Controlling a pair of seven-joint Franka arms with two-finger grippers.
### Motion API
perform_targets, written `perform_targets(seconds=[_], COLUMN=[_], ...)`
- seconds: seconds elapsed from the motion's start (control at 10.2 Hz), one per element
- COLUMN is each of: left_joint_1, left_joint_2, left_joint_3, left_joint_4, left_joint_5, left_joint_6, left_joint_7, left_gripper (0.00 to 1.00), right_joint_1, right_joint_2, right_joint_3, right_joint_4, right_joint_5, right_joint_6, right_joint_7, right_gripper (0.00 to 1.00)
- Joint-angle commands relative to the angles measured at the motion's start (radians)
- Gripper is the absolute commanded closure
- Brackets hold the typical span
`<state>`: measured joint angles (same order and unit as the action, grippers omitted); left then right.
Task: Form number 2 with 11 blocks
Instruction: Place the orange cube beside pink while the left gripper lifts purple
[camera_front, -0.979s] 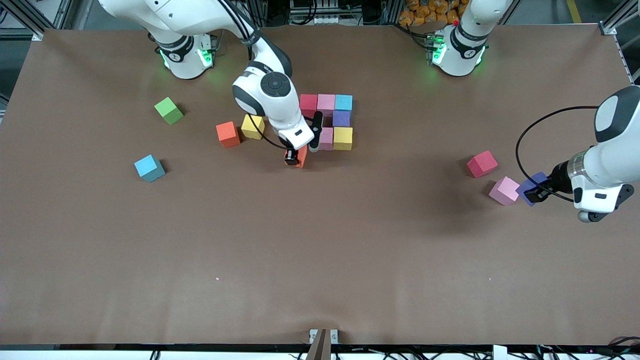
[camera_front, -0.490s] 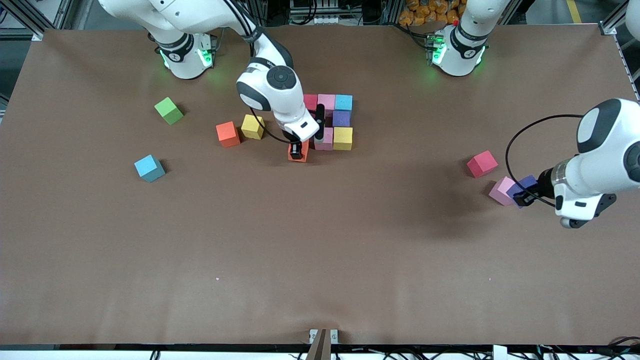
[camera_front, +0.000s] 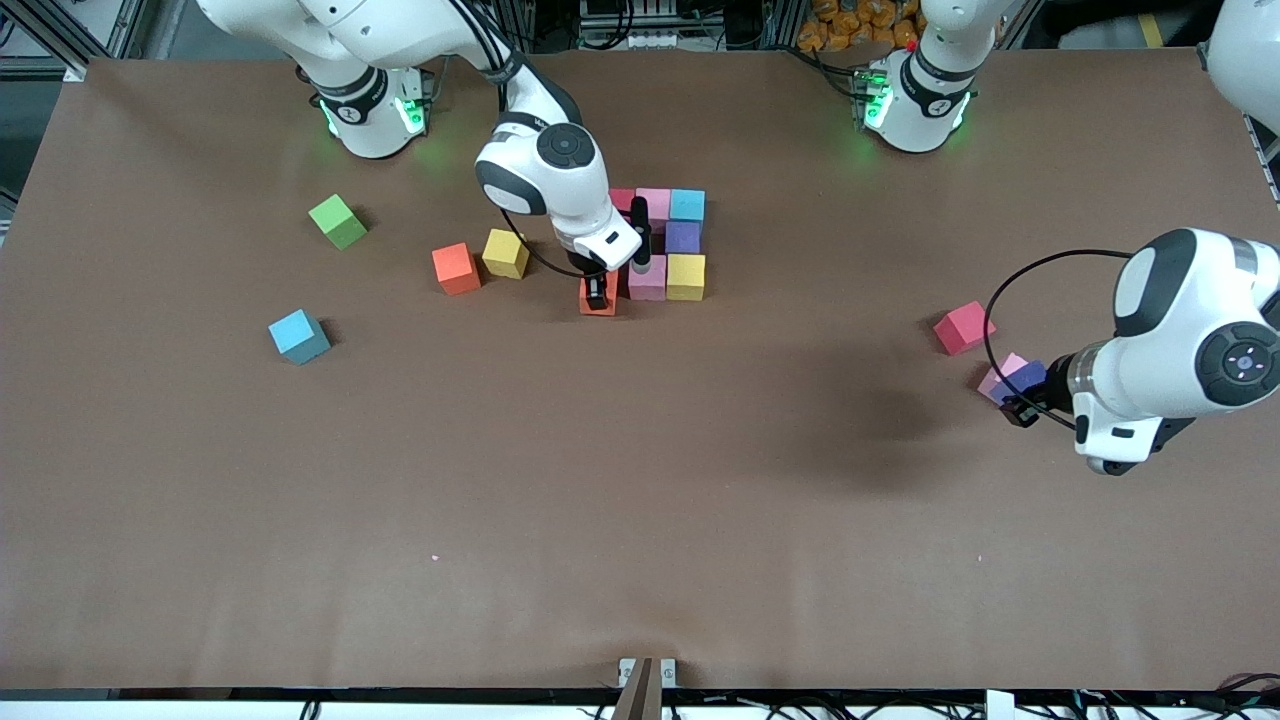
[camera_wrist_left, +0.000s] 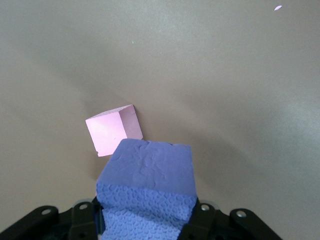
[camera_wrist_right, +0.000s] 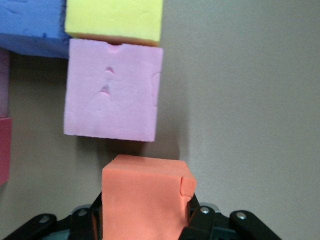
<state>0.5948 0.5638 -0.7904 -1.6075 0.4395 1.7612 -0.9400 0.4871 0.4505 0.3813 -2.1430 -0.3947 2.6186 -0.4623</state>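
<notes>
Six blocks stand grouped mid-table: red (camera_front: 620, 200), pink (camera_front: 653, 203), blue (camera_front: 687, 204), purple (camera_front: 683, 237), pink (camera_front: 647, 277) and yellow (camera_front: 686, 276). My right gripper (camera_front: 597, 297) is shut on an orange block (camera_wrist_right: 145, 200), low and right beside the group's pink block (camera_wrist_right: 112, 95) on the side toward the right arm's end. My left gripper (camera_front: 1020, 408) is shut on a purple block (camera_wrist_left: 147, 185), held over the table at a loose pink block (camera_wrist_left: 114, 131). A loose red block (camera_front: 963, 327) lies a little farther from the camera.
Loose orange (camera_front: 455, 268) and yellow (camera_front: 505, 253) cubes sit beside the group toward the right arm's end. A blue cube (camera_front: 299, 336) and a green cube (camera_front: 337, 221) lie farther that way. Brown table (camera_front: 640, 500) spreads nearer the camera.
The right gripper carried the orange block closer to the group's pink block. The left gripper moved with the purple block toward the table's middle, now partly covering the loose pink block.
</notes>
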Motion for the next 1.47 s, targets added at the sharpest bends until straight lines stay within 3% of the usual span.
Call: perform_targets(seconds=[0.0, 0.2, 0.39, 0.69, 1.08, 1.37], left_joint_1=[-0.163, -0.266, -0.3, -0.469, -0.547, -0.541], left_joint_2=[-0.082, -0.111, -0.117, -0.134, -0.146, -0.148], left_joint_3=[0.202, 0.337, 0.37, 0.56, 0.647, 0.646], left_joint_4=[0.024, 0.024, 0.024, 0.024, 0.024, 0.029], left_joint_5=[-0.118, -0.186, -0.214, -0.298, -0.338, -0.35], left_joint_6=[-0.026, -0.026, -0.026, -0.026, -0.026, -0.026], left_joint_7=[0.085, 0.142, 0.158, 0.173, 0.173, 0.168], left_gripper=[0.92, 0.92, 0.92, 0.92, 0.92, 0.92], right_joint_1=[-0.027, -0.027, -0.027, -0.036, -0.048, -0.061], right_joint_2=[-0.007, -0.006, -0.004, 0.001, 0.013, 0.013], right_joint_3=[0.045, 0.056, 0.056, 0.057, 0.057, 0.07], right_joint_4=[-0.021, -0.023, -0.023, -0.04, -0.054, -0.052], right_joint_5=[-0.024, -0.024, -0.024, -0.024, -0.026, -0.026], right_joint_6=[0.015, 0.014, 0.015, 0.04, 0.077, 0.078], right_joint_7=[0.054, 0.077, 0.077, 0.077, 0.077, 0.079], right_gripper=[0.7, 0.7, 0.7, 0.7, 0.7, 0.7])
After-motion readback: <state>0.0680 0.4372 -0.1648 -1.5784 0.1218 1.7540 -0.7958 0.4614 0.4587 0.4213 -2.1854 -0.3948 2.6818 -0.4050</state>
